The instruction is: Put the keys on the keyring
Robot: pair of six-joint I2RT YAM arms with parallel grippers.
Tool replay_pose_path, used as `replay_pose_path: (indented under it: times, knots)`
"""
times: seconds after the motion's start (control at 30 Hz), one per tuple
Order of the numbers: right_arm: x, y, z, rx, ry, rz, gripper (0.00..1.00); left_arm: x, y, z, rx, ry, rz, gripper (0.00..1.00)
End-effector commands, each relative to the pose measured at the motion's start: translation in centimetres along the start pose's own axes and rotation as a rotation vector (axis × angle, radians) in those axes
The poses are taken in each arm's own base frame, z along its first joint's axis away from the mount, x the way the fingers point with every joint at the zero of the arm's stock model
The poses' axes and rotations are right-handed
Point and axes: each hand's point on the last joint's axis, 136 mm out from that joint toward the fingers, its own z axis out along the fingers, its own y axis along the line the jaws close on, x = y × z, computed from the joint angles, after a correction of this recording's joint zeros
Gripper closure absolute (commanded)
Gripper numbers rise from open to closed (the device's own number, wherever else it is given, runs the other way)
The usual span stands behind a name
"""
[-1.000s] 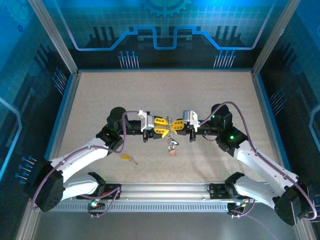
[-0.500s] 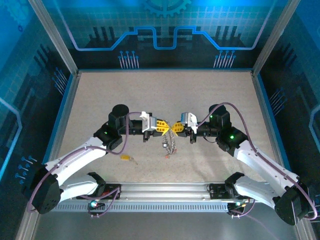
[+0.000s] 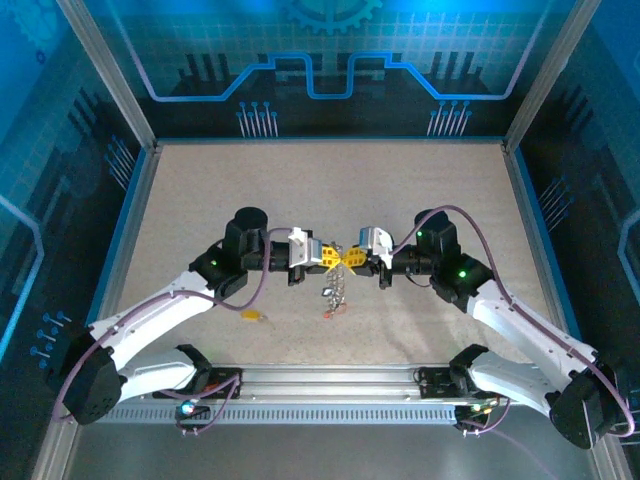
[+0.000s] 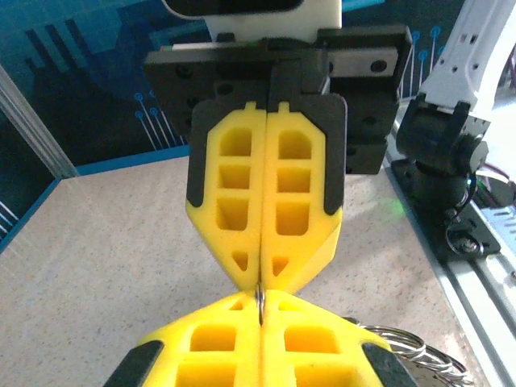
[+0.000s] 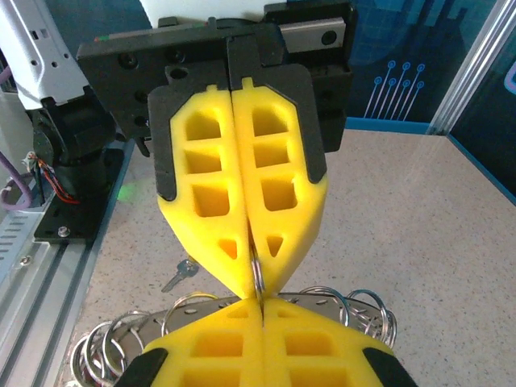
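Squarely pinched the ring at its top with left gripper and right gripper, both closed, tip to tip. Noted a yellow key left of the ring, nearer the left gripper.

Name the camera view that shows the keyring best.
Right wrist: the keyring spreads its silvery loops across the lower frame, close and sharp. Left wrist catches a few loops at the lower right; top external shows a small dangling tangle.
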Motion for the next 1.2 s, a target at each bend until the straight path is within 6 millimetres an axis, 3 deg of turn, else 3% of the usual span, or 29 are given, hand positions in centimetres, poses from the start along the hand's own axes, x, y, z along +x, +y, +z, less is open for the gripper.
replay_pose_path:
  times: [0.0,0.17,0.23,0.27,0.67,1.0,1.17]
  knots:
    - [-2.5,-0.2,-0.2,0.005,-0.053,-0.071,1.00,-0.3,-0.2,0.1,0.015,0.015,0.029,1.00]
    - [-1.9,-0.2,-0.2,0.004,-0.032,-0.057,1.00,-1.1,-0.4,-0.3,0.012,-0.004,0.053,1.00]
    - [-1.8,0.0,-0.2,-0.024,-0.041,-0.037,0.83,-1.7,-0.5,-0.4,0.017,-0.032,0.048,1.00]
    - [-1.7,0.1,-0.2,-0.032,-0.051,-0.028,0.82,-2.1,-0.5,-0.5,0.018,-0.049,0.046,1.00]
    - [-2.3,-0.5,-1.0,0.032,-0.149,-0.006,0.78,-7.3,0.6,-1.2,-0.021,-0.313,0.027,1.00]
    - [-4.2,-1.7,-2.2,0.107,-0.224,-0.035,0.78,-6.9,0.5,-0.5,0.015,-0.310,0.011,1.00]
    - [-5.0,-0.9,-2.7,0.082,-0.222,-0.064,0.78,-7.0,0.5,-0.5,0.022,-0.314,0.001,1.00]
